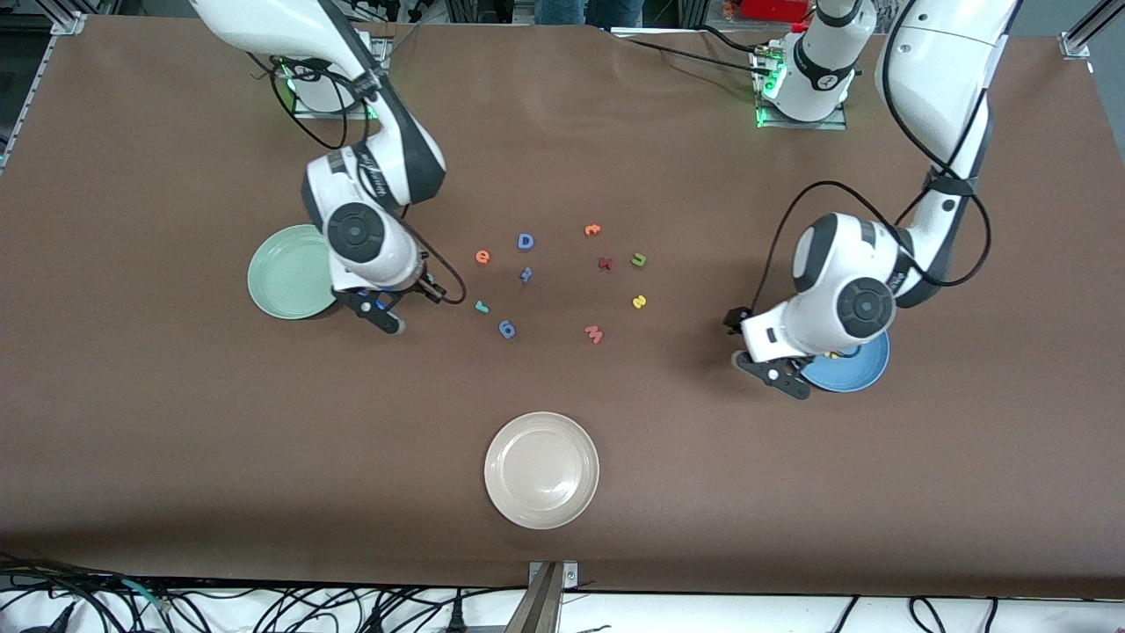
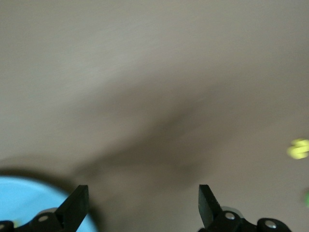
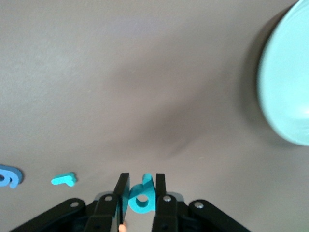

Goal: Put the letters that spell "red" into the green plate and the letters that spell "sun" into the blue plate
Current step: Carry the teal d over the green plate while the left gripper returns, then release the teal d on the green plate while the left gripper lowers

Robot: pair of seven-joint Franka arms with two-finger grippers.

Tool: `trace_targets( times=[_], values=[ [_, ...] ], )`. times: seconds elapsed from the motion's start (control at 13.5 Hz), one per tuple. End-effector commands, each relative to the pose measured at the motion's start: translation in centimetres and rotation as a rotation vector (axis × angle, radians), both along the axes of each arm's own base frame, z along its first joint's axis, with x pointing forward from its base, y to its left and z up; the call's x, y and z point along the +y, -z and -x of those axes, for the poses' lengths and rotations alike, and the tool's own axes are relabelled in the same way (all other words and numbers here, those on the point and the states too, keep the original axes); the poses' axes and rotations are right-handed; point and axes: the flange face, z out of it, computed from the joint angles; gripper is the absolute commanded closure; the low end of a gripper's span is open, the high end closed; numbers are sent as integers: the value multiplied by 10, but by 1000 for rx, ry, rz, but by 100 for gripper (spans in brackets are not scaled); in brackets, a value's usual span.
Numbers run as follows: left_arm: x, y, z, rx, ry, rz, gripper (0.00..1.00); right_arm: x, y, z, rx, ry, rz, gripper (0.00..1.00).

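Observation:
My right gripper (image 1: pixel 388 313) (image 3: pixel 141 186) is shut on the teal "d" (image 3: pixel 141 203), over the table just beside the green plate (image 1: pixel 286 272) (image 3: pixel 289 82). On the table lie the teal "r" (image 1: pixel 481 306) (image 3: pixel 64 180), the orange "e" (image 1: pixel 482 256), the olive "u" (image 1: pixel 639 259) and the yellow "s" (image 1: pixel 640 301) (image 2: pixel 298 148). My left gripper (image 1: pixel 780 376) (image 2: pixel 143 195) stands open and empty at the rim of the blue plate (image 1: pixel 857 369) (image 2: pixel 24 203). The arm hides most of that plate; a small yellow bit (image 1: pixel 831 355) shows in it.
Other letters lie among these: a blue "D" (image 1: pixel 526 241), a small blue one (image 1: pixel 526 274), a blue round one (image 1: pixel 507 329) (image 3: pixel 9 176), an orange "t" (image 1: pixel 592 230), a dark red one (image 1: pixel 605 263), a pink "w" (image 1: pixel 594 333). A beige-white plate (image 1: pixel 541 482) sits nearest the front camera.

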Motion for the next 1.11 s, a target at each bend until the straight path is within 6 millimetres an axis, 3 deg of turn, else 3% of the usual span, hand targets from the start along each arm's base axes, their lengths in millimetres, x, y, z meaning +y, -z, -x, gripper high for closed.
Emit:
trace_targets(
  times=[0.0,0.22,0.44,0.74,1.03],
  values=[
    [-47,-14,14,-13,-87,25,0,-47,-34,-11,56,-55,-61,98],
    [-109,-6,38,-39,-153,5,0,-116,-46,-20,116,-140,-75,98],
    [-143,13,58,-94,-189,-83,0,-177,-38,-21,158,-185,-91,98],
    [-151,37,73,-132,-213,-64,0,-234,10,14,250,-198,-108,97],
    [-171,54,87,-126,-222,-62,0,-257,61,54,244,-191,-98,96]
  ],
)
